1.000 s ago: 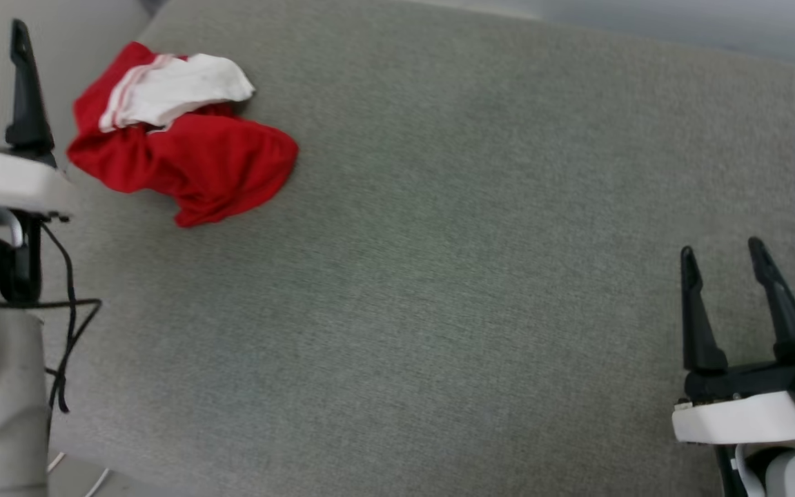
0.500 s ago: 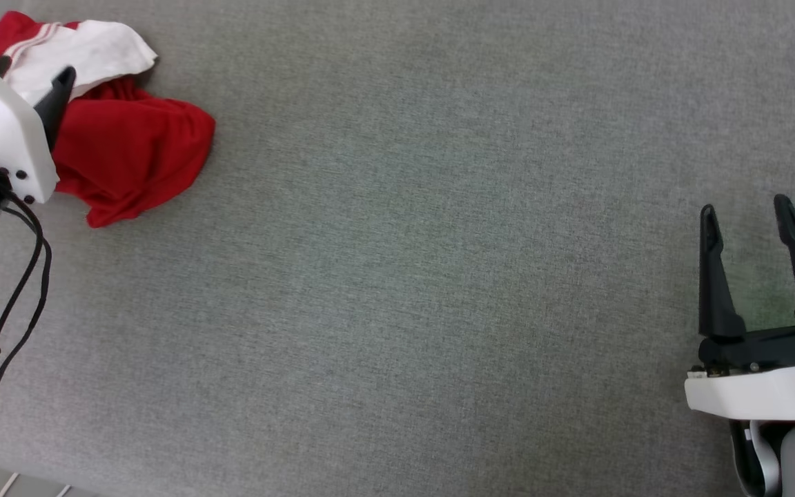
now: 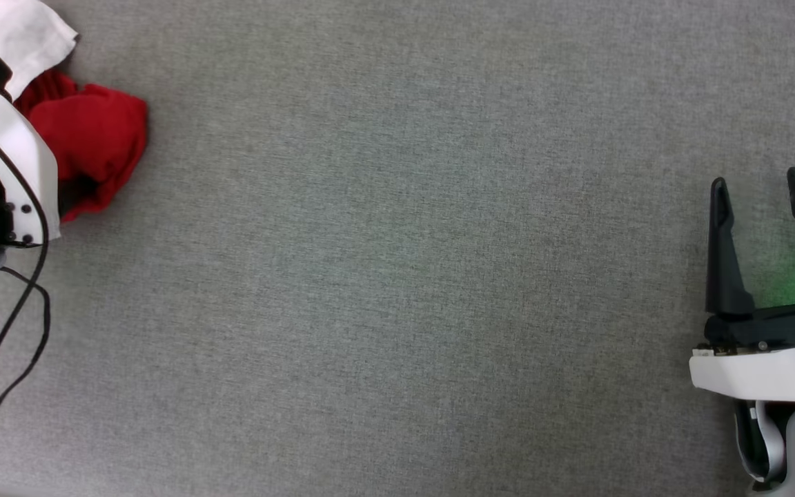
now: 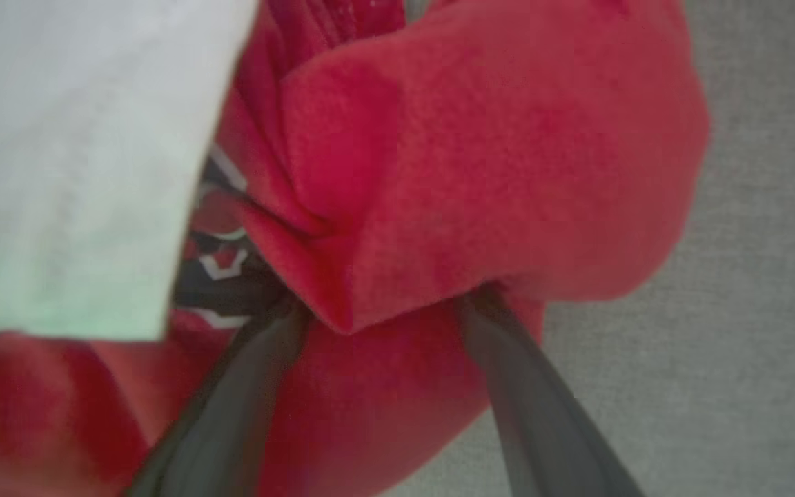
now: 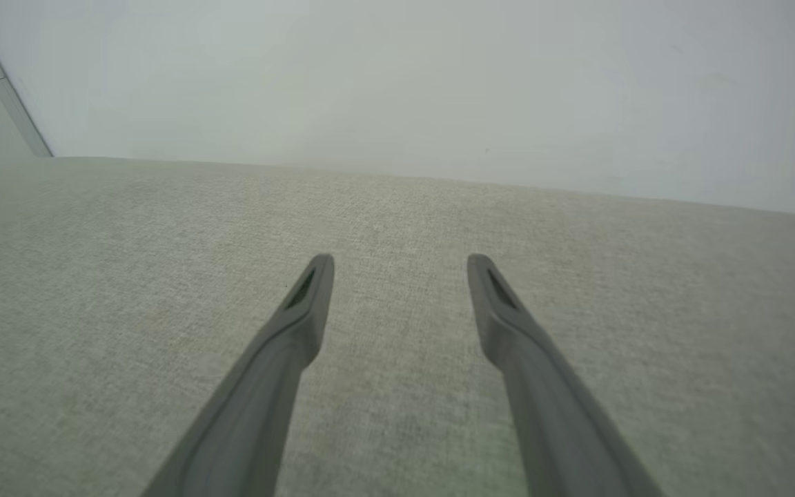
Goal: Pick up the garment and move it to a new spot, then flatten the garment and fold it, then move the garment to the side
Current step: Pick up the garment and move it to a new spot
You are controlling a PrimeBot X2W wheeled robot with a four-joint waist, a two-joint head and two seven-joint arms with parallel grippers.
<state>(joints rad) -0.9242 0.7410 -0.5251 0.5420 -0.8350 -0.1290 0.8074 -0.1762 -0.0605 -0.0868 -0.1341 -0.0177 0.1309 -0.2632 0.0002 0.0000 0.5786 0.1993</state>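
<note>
A grey woven surface runs across the head view. The shirt (image 3: pixel 90 134) lies crumpled at its far left edge, a soft, light, limp heap of red with a white sleeve on top. It will sag and unfurl when lifted, so a thick bunched fold is the best place to grip. The left fingers (image 4: pixel 232 407) are spread wide around such a red fold, not yet closed. The right fingers (image 3: pixel 723 262) are also spread, well apart from the shirt and holding nothing.
</note>
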